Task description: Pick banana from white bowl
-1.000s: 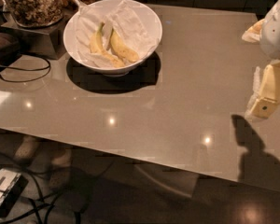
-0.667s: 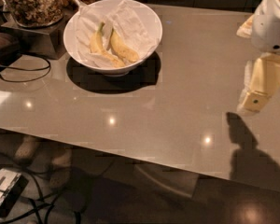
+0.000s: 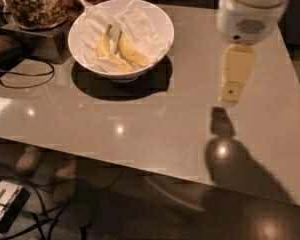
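Left of the white bowl [image 3: 160,24], beyond its far-left rim, a glass jar of nuts [image 3: 32,4] on a dark stand [image 3: 37,39]; nearer, a black cable [image 3: 25,79] looped on the grey table [image 3: 140,129]. Inside the bowl, on crumpled white paper [image 3: 140,26], two bananas side by side. In the bowl's left half, a green-stemmed banana [image 3: 105,46], stem toward the far rim. Just right of it, near the bowl's middle, the banana [image 3: 132,54]: long axis diagonal, narrow end toward the far rim, thicker end toward the near-right wall. Well right of the bowl, above the table, the gripper [image 3: 230,91], hanging straight down from a white wrist housing [image 3: 250,14], well apart from the banana. Open or closed: impossible to tell from this angle. Nearer than the bowl, under the gripper, its dark shadow [image 3: 222,124] on the tabletop.
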